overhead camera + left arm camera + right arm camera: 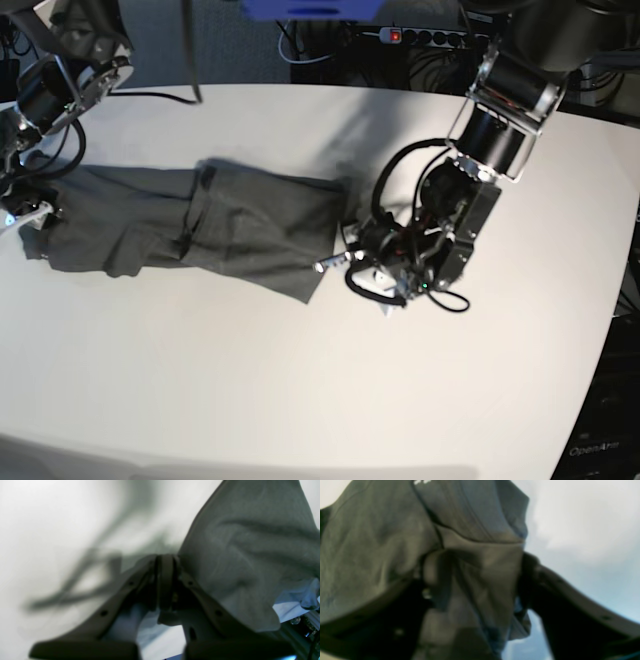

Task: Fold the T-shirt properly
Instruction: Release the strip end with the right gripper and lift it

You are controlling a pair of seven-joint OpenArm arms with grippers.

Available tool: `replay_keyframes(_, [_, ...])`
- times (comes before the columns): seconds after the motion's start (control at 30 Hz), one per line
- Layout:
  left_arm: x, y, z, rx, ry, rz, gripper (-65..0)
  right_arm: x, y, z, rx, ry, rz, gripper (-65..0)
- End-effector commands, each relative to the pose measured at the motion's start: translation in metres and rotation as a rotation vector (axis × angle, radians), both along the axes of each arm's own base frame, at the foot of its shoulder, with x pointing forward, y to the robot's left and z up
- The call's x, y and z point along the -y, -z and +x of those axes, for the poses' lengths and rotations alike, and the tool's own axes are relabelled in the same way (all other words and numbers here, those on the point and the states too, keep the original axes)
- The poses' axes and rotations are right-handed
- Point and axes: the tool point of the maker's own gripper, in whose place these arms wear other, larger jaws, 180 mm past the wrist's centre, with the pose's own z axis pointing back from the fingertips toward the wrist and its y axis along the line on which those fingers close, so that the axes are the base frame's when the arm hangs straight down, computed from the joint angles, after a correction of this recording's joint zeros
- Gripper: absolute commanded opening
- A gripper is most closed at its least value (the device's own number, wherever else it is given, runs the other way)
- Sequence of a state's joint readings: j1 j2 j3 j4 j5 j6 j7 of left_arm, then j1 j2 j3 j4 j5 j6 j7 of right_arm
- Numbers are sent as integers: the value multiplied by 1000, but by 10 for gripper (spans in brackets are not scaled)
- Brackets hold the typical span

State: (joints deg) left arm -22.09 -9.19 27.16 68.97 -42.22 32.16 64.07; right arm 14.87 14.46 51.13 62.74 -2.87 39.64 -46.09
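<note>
The dark grey T-shirt (230,230) lies spread lengthwise across the white table (300,400). My left gripper (345,262) sits low at the shirt's right end. In the left wrist view this gripper (165,560) is shut, pads together. The T-shirt (250,542) touches its tips and lies behind the fingers, and no cloth shows between the pads. My right gripper (30,215) is at the shirt's left end. In the right wrist view the right gripper (475,575) has its fingers apart, with a bunched fold of the T-shirt (370,542) filling the gap.
A power strip (410,36) and cables lie beyond the table's far edge. The table's right edge curves past the left arm (500,110). A black cable (150,97) runs over the table top near the right arm.
</note>
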Motion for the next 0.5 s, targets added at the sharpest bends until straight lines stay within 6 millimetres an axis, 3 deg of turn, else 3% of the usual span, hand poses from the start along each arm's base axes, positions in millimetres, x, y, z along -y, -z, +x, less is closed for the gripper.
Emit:
replay_keyframes(0.0, [-4, -6, 10, 28, -8, 16, -623, 1, -5, 4, -8, -20, -11, -399])
replay_keyframes(0.1, [-4, -6, 10, 28, -8, 16, -623, -3, -1, 0, -48, -33, -2, -577])
replay_keyframes(0.17, [-4, -6, 10, 28, -8, 16, -623, -4, 1, -4, -74, -34, 7, -650])
replay_keyframes(0.3, [-3, -6, 10, 29, -7, 15, -623, -3, 0, -4, -79, -34, 2, -643])
replay_keyframes(0.47, [-3, -5, 9, 26, -7, 15, -623, 10, -29, -2, -55, -57, -114, -643])
